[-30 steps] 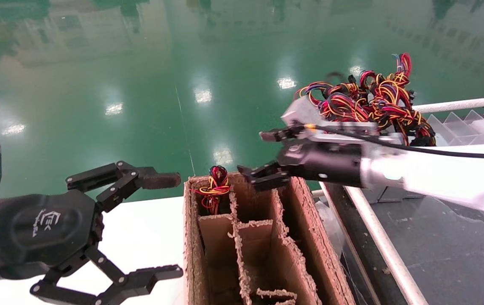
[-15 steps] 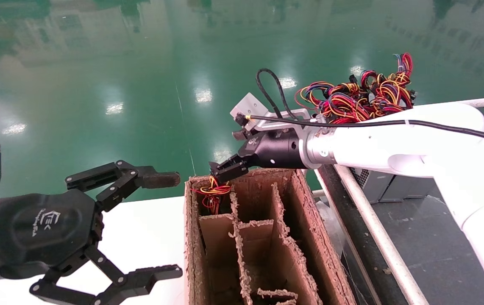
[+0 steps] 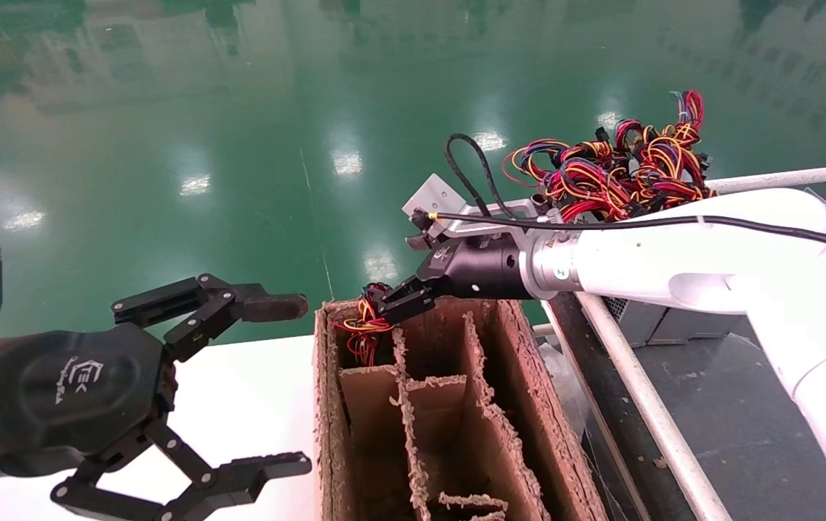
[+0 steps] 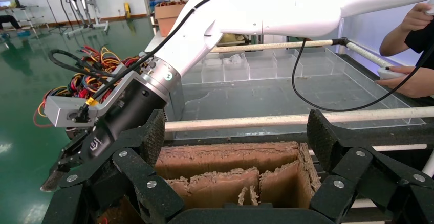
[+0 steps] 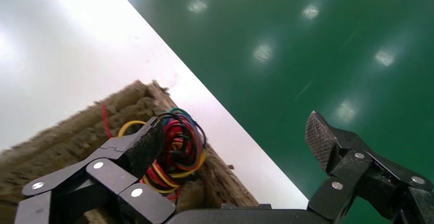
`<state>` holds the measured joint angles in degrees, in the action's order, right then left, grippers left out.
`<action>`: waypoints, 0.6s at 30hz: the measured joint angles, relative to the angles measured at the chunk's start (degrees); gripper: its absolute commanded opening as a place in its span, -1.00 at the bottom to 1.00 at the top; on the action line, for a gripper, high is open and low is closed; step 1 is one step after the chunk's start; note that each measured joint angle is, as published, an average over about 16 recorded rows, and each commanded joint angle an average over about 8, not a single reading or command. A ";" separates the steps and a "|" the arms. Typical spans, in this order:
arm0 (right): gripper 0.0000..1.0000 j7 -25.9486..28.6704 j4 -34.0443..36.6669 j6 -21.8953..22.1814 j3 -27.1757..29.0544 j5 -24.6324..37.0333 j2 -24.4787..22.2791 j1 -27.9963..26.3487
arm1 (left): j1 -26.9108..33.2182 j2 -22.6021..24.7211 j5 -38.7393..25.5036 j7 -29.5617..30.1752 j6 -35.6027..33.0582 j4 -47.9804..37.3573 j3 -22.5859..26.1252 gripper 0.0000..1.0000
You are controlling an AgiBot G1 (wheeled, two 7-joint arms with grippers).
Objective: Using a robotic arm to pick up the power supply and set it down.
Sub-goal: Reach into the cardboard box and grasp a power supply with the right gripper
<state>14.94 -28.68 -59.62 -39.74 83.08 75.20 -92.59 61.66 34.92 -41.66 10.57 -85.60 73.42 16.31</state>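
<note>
The right tool [image 3: 397,300] is held wide open over the far left corner of the box [image 3: 449,405]. Nothing is gripped by it. One finger [image 5: 138,150] is seen just beside the wire bundle [image 3: 364,323]; whether it touches cannot be told. The other finger [image 5: 327,139] is out over the green floor [image 3: 239,130], past the far wall of the box.

The power supply is down in the far left slot of the box. Only its red, yellow and black wires are seen, poking up above the rim. The grey body is hidden by the cardboard walls. The other slots seen look empty.

The left tool [image 3: 239,391] is parked, open, over the white bench [image 3: 254,391], just left of the box. More wires [image 3: 623,174] are piled on the rack [image 3: 782,210] behind the right arm [image 3: 673,257].

Some things could go wrong from here:
- Only the loose wires may be gripped. The body may then swing, slip out or stay stuck in the slot.
- The cardboard wall may be hit or pinched by a finger, because the slot is tight and the edges are ragged. The box may then be dragged or tipped.
- The tool may be closed on air, since one finger is outside the box.
- The thin black cable [image 3: 637,223] on the arm may be caught on the wires behind it.
</note>
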 measured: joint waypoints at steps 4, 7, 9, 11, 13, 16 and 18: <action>1.00 -0.52 -0.58 -1.00 0.27 -0.79 -0.81 0.28 | 0.00 -0.01 0.01 -0.01 0.01 0.00 0.02 1.00; 1.00 -0.68 -0.98 -1.71 0.42 -1.22 -1.46 0.52 | 0.01 -0.01 0.02 -0.01 0.01 0.00 0.03 1.00; 1.00 -0.70 -1.14 -1.97 0.45 -1.31 -1.80 0.68 | 0.01 -0.01 0.02 -0.02 0.02 0.00 0.04 1.00; 1.00 -0.69 -1.17 -2.03 0.39 -1.23 -2.00 0.83 | 0.01 -0.02 0.03 -0.02 0.02 0.00 0.04 1.00; 1.00 -0.69 -1.08 -1.91 0.30 -1.07 -2.04 0.98 | 0.01 -0.02 0.03 -0.03 0.02 0.00 0.05 1.00; 0.63 -0.73 -0.61 -1.49 0.17 -0.82 -1.85 1.14 | 0.01 -0.03 0.04 -0.03 0.03 0.00 0.06 1.00; 0.13 -0.83 -0.12 -1.12 0.12 -0.71 -1.56 1.17 | 0.02 -0.03 0.05 -0.04 0.03 0.00 0.07 1.00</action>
<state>14.12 -28.79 -60.75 -39.62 82.37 73.64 -91.42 61.67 34.89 -41.62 10.53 -85.57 73.42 16.38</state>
